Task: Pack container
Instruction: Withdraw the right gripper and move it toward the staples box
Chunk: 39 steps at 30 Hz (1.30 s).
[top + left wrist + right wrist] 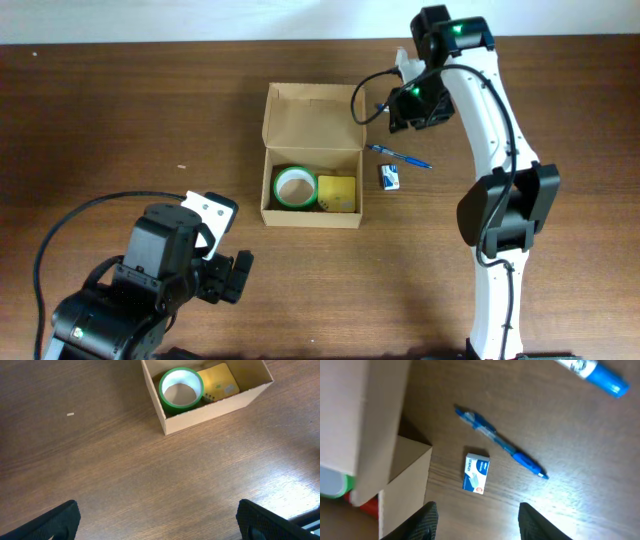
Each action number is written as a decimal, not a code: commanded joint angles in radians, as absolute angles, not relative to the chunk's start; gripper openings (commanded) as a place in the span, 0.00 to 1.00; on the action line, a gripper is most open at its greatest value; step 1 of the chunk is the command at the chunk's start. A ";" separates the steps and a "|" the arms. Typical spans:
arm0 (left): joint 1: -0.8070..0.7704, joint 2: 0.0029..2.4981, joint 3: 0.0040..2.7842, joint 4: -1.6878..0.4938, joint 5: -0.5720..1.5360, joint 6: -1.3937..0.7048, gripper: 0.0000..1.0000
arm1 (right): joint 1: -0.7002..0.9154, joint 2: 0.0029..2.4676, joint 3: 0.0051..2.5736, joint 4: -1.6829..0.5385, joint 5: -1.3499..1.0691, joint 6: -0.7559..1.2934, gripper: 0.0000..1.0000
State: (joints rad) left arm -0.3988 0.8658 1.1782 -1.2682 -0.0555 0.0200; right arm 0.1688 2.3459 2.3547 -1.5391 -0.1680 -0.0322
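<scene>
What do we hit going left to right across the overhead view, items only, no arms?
Inside the container: green tape roll → yellow sticky-note pad → outside it, staples box. The blue pen spans across the staples box's position, so it's left unordered.

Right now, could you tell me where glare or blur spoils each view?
Overhead: sharp, only the top edge washed out. Left wrist: glare on the table at lower right; box sharp. Right wrist: box flap close and soft; glare beside the pen.
</scene>
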 commanded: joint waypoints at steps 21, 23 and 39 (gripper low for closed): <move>-0.396 0.863 1.194 -1.266 -0.048 0.039 0.99 | 0.298 2.308 2.233 -1.498 -0.168 0.148 0.53; -0.396 0.863 1.194 -1.266 -0.048 0.039 1.00 | 0.311 2.308 2.229 -1.485 -0.168 0.152 0.54; -0.396 0.863 1.194 -1.266 -0.048 0.039 1.00 | 0.253 2.292 2.227 -1.633 -0.047 0.160 0.54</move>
State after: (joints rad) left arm -0.3988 0.8658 1.1782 -1.2682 -0.0555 0.0200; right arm 0.2695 2.3459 2.2341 -1.6070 -0.1120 0.1612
